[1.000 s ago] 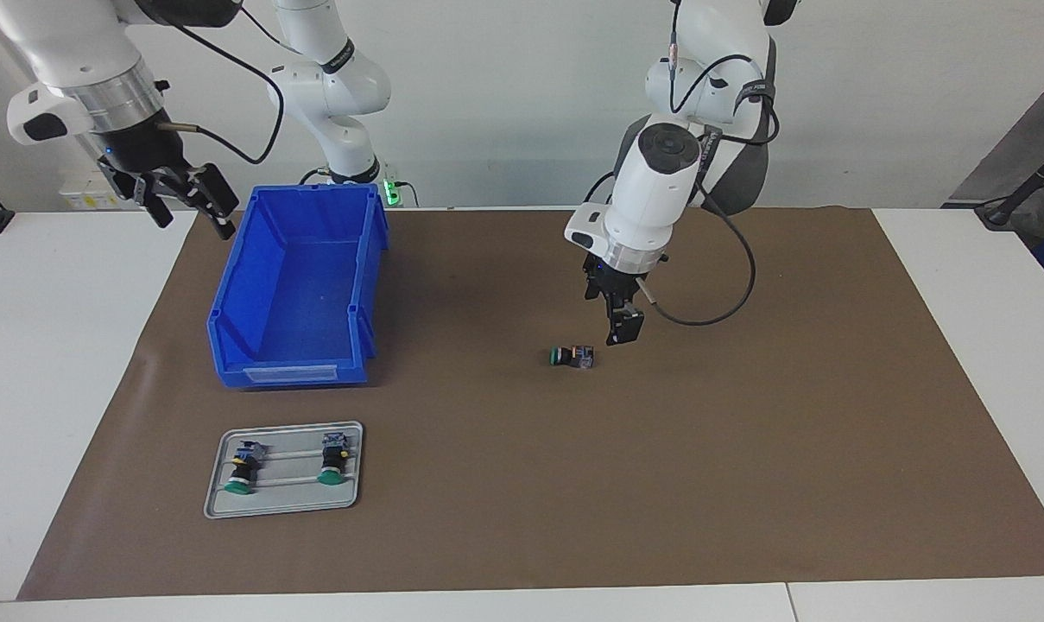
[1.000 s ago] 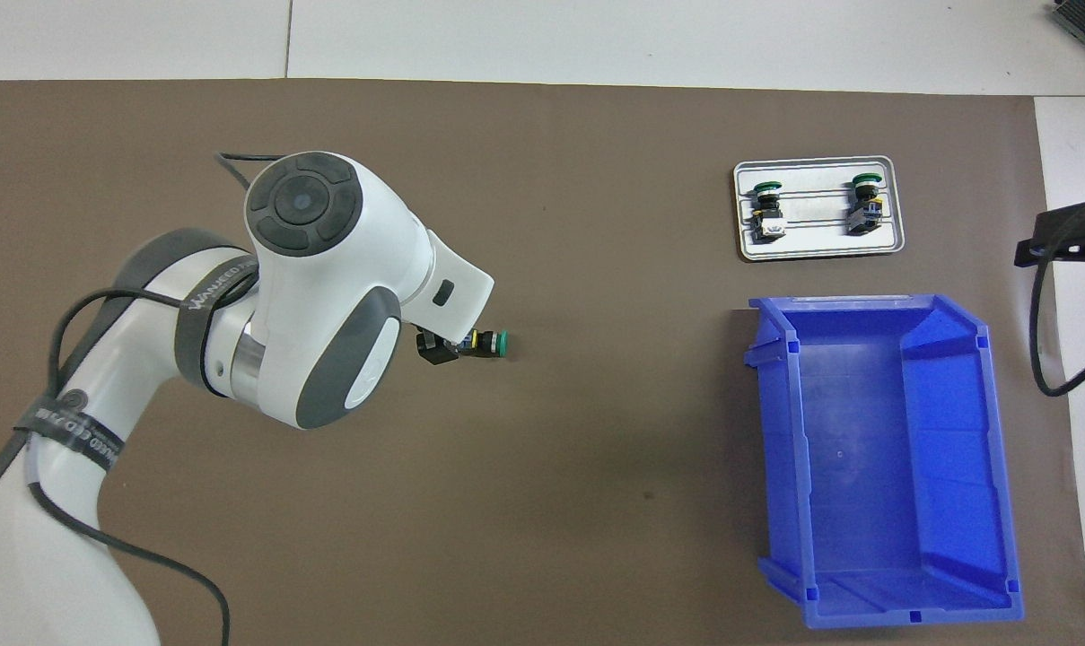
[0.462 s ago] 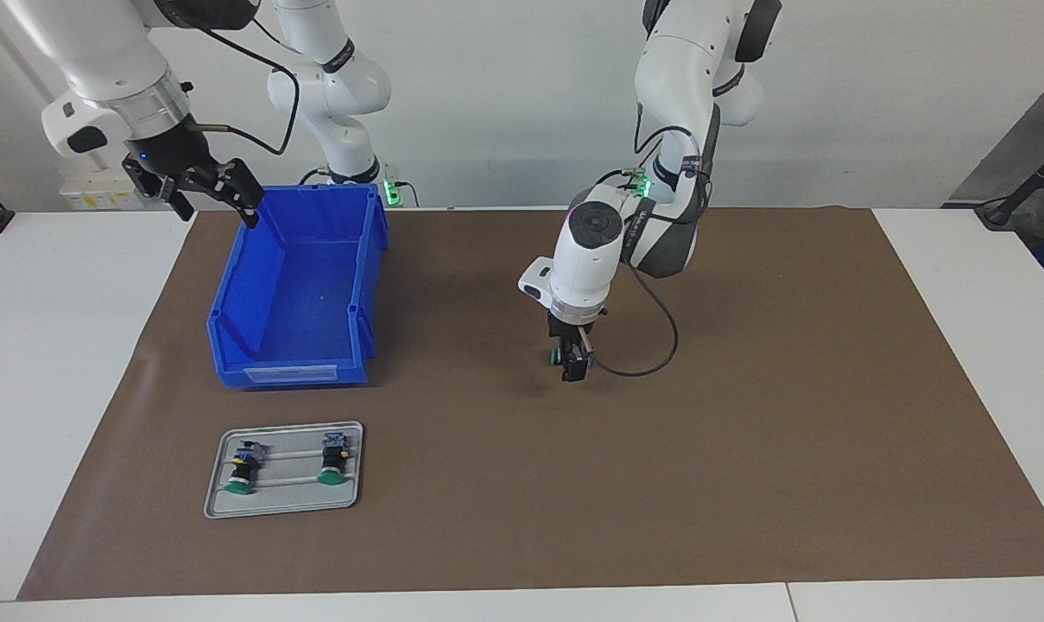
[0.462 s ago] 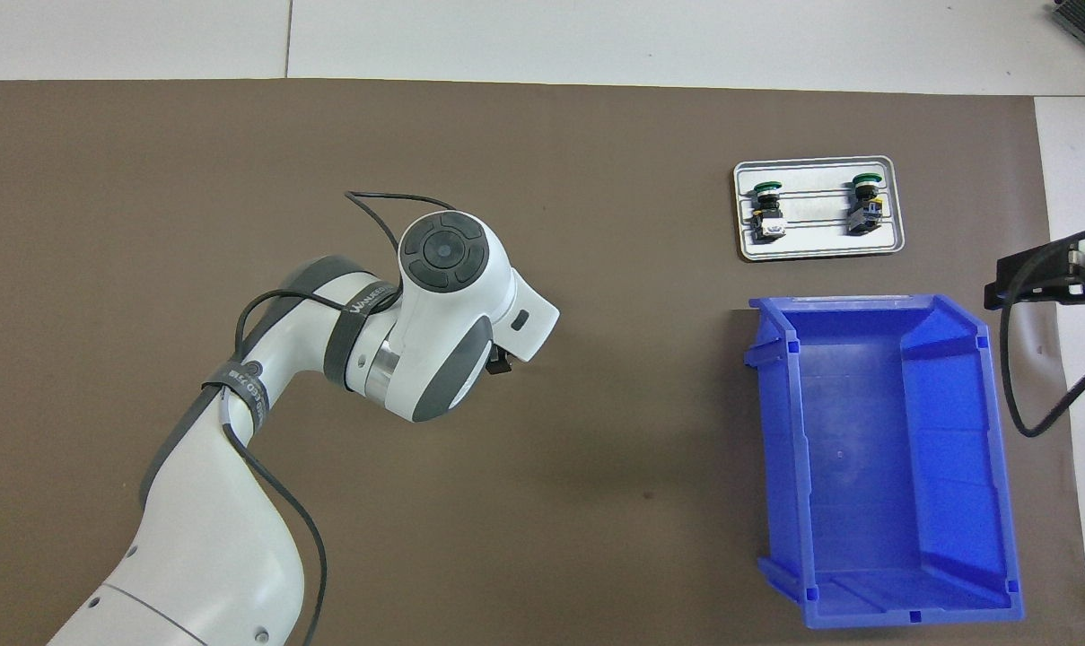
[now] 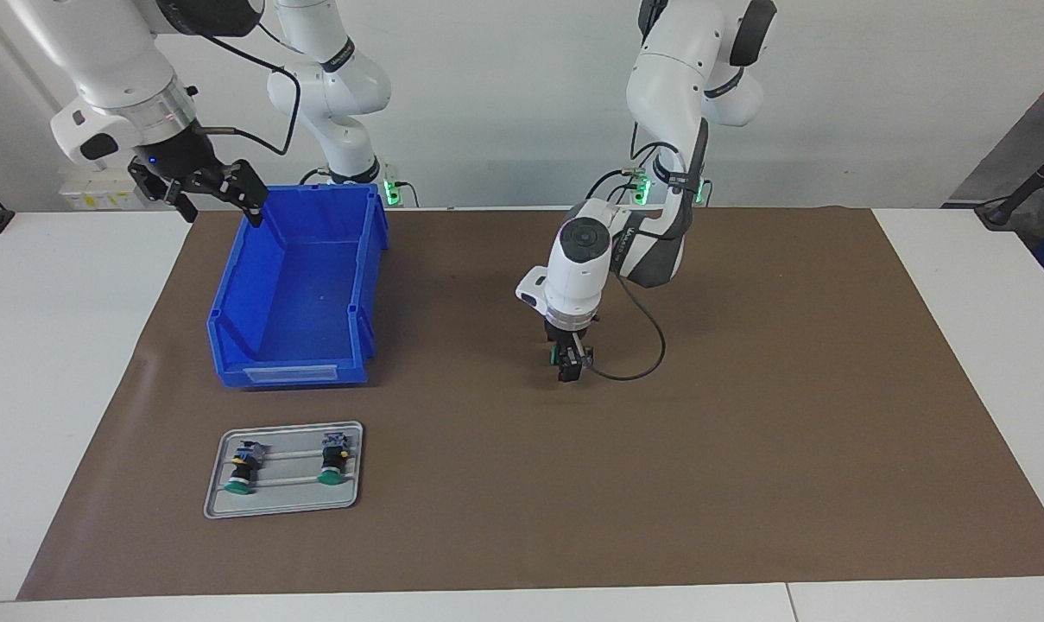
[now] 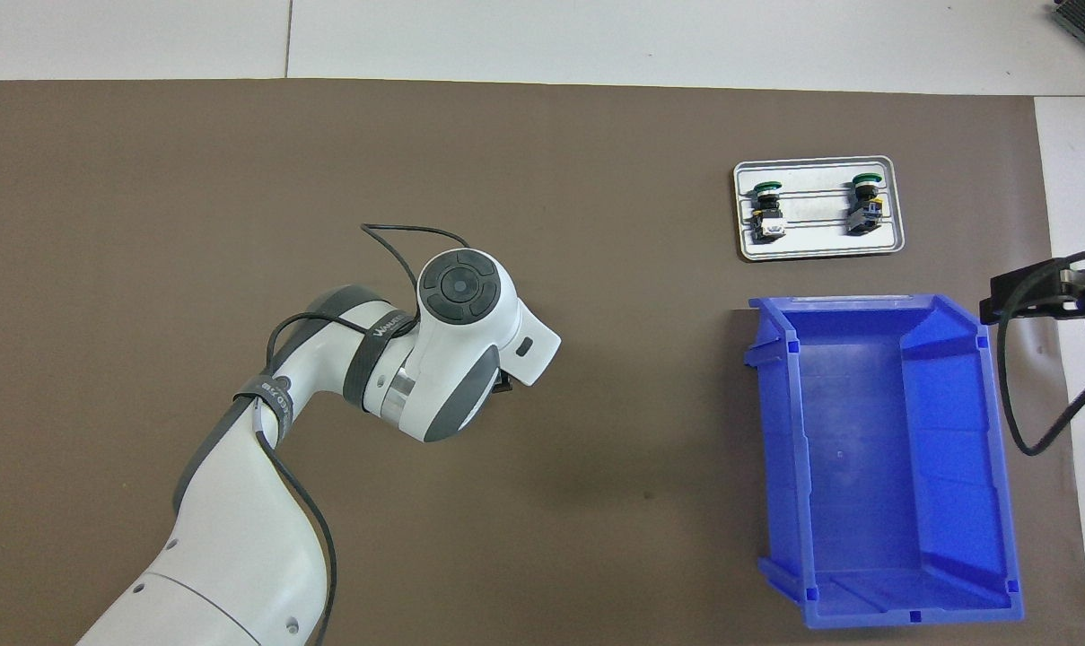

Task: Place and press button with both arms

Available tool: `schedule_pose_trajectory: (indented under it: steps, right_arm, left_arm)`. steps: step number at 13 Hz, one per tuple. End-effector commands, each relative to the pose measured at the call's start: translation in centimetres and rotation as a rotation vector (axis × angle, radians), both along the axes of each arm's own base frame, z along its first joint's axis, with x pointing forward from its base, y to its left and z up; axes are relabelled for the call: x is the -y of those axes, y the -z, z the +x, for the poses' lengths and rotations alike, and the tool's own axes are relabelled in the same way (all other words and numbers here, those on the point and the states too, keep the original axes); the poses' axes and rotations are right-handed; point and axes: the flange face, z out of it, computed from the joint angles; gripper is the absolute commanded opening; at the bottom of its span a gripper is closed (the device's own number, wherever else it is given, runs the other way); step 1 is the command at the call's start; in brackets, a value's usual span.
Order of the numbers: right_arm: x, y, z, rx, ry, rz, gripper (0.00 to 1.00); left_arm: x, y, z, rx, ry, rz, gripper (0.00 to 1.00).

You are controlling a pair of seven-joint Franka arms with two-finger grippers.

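Note:
One button (image 5: 558, 354) lies on the brown mat near the table's middle; only its green cap shows. My left gripper (image 5: 571, 370) is down on the mat, right at this button. In the overhead view the left arm's wrist (image 6: 457, 359) covers the button, and only a black tip of the left gripper (image 6: 504, 386) shows. My right gripper (image 5: 219, 210) is open and empty, up in the air over the blue bin's outer corner at the end nearer the tray. It also shows in the overhead view (image 6: 1042, 299).
A blue bin (image 5: 362, 294) stands open on the mat toward the right arm's end and also shows in the overhead view (image 6: 883, 467). Farther from the robots, a grey tray (image 5: 284, 510) holds two more buttons (image 5: 243, 471) (image 5: 332, 462).
The left gripper came from beside the button down onto it and has stayed there. The right gripper moved from beside the bin to over its corner.

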Motion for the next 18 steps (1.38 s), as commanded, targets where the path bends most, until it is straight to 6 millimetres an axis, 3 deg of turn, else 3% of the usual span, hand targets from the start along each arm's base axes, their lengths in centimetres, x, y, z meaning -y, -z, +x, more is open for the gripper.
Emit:
schedule_pose_trajectory:
  steps: [1,2,3,5,6,9,11,14,18]
  right_arm:
    - [0.2,0.1,-0.6,0.019,-0.025,-0.024,1.0]
    - [0.5,-0.1,-0.5,0.032,-0.023,-0.04,1.0]
    - [0.5,0.0,-0.2,0.056,-0.028,-0.055,1.0]
    - [0.4,0.1,-0.2,0.056,-0.032,-0.053,1.0]
    - [0.8,-0.1,-0.1,0.061,-0.018,-0.049,1.0]
    - [0.4,0.0,-0.2,0.056,-0.024,-0.038,1.0]
    - [0.3,0.0,-0.2,0.054,-0.027,-0.038,1.0]
    - [0.4,0.0,-0.2,0.054,-0.024,-0.038,1.0]
    - [0.3,0.0,-0.2,0.054,-0.028,-0.038,1.0]
  left_arm:
    - [-0.2,-0.9,-0.7,0.035,-0.02,0.003,0.9]
    - [-0.2,-0.9,-0.6,0.039,-0.024,0.001,0.86]
    - [-0.1,-1.0,-0.6,0.039,-0.021,0.002,0.73]
    - [-0.3,-1.2,-0.3,0.074,0.023,0.043,0.33]
    - [-0.2,-1.7,-0.1,0.109,0.064,0.078,0.04]
    - [-0.4,-2.8,0.8,0.137,0.064,0.078,0.0]
    - [-1.1,-5.0,1.7,0.17,0.042,0.055,0.0]
    - [-4.8,-8.9,2.9,0.188,-0.057,-0.002,0.0]
    - [-10.3,-10.1,4.8,0.1,-0.159,-0.166,0.0]
